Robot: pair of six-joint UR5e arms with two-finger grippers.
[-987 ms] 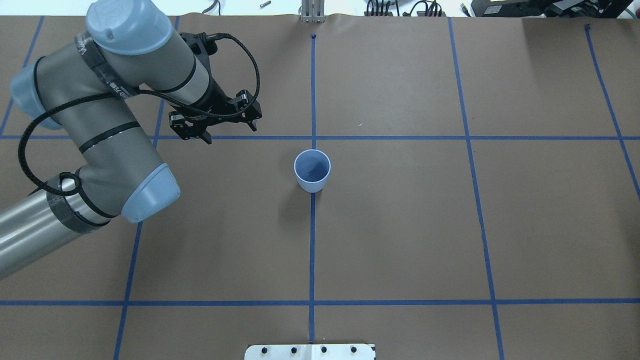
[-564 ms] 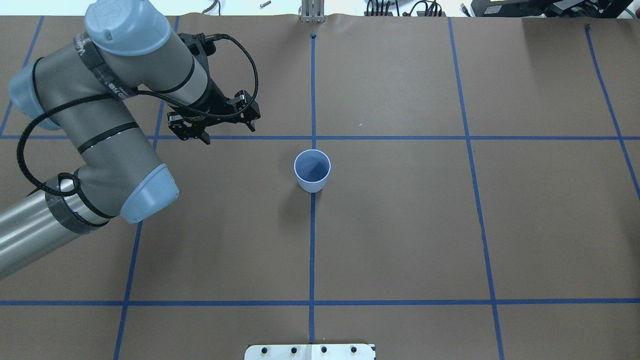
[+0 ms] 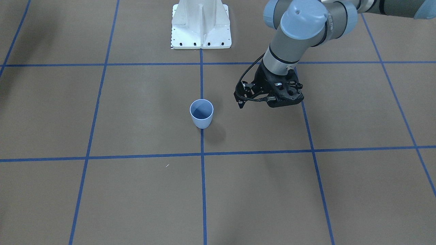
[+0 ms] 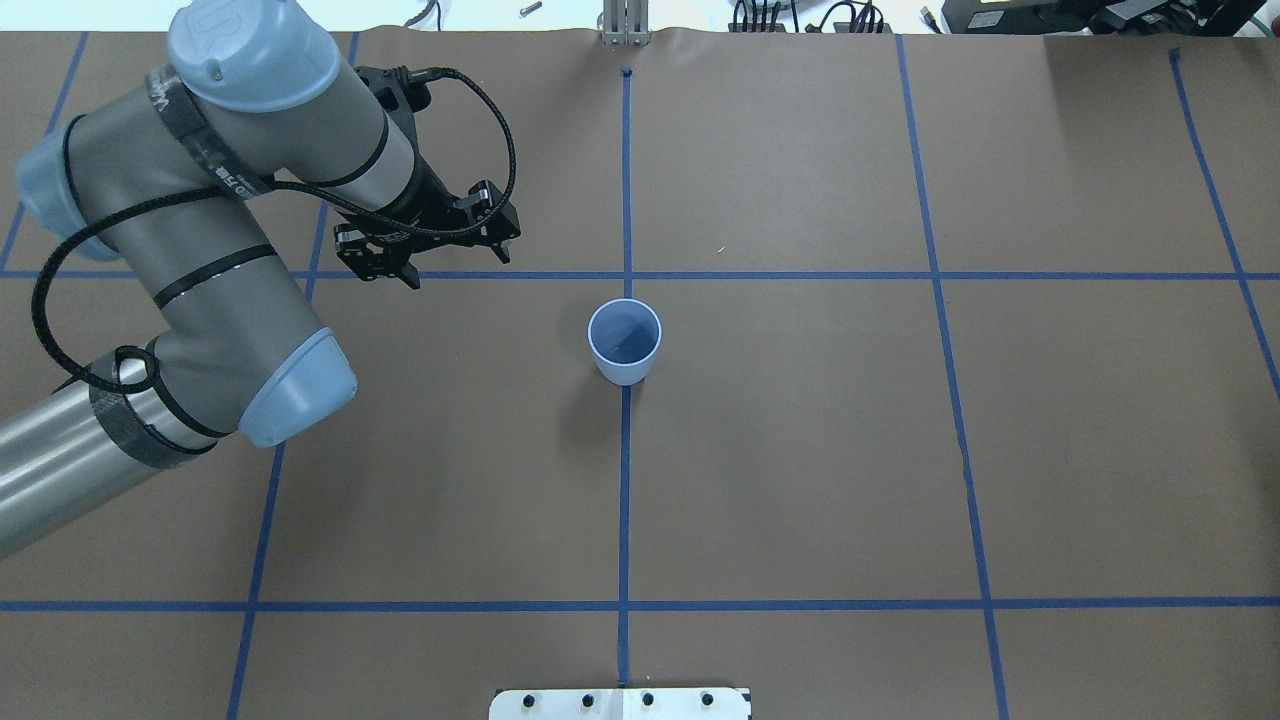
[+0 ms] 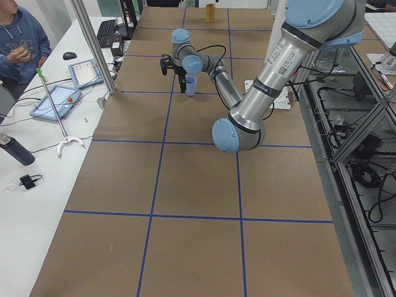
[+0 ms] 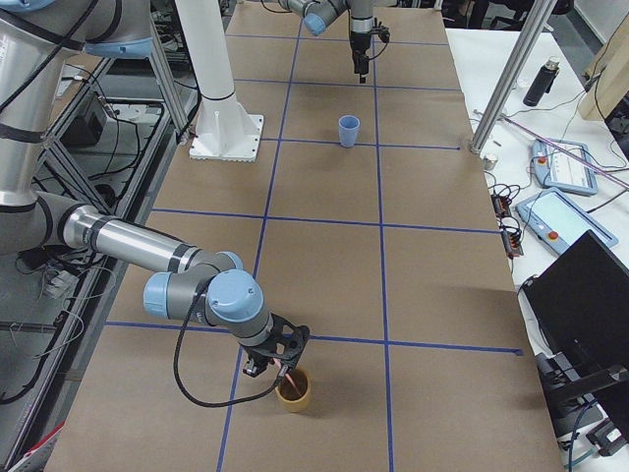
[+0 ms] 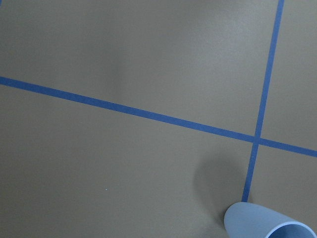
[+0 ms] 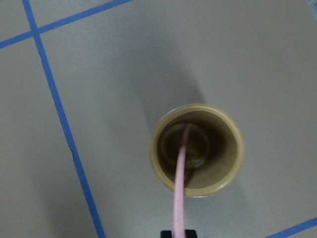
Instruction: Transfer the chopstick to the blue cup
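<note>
The blue cup [image 4: 624, 345] [image 3: 201, 114] stands upright at the table's middle on a tape line, with nothing in it. My left gripper [image 4: 455, 262] [image 3: 269, 97] hovers open and empty beside the cup, about a cup's width off; its wrist view catches only the cup's rim [image 7: 267, 224]. Far off at the table's right end, the pale pink chopstick [image 8: 180, 188] stands in a tan cup [image 8: 197, 148] [image 6: 294, 389]. My right gripper [image 8: 178, 233] [image 6: 278, 356] is above that cup, closing on the chopstick's upper end.
The white robot base plate [image 3: 201, 27] sits on my side of the blue cup. Blue tape lines [image 4: 780, 275] grid the brown table. A person [image 5: 18, 37], tablets [image 5: 52, 102] and a metal post [image 5: 93, 43] are at the side bench.
My left arm has drifted a few pixels to the left. The blue cup has not moved.
</note>
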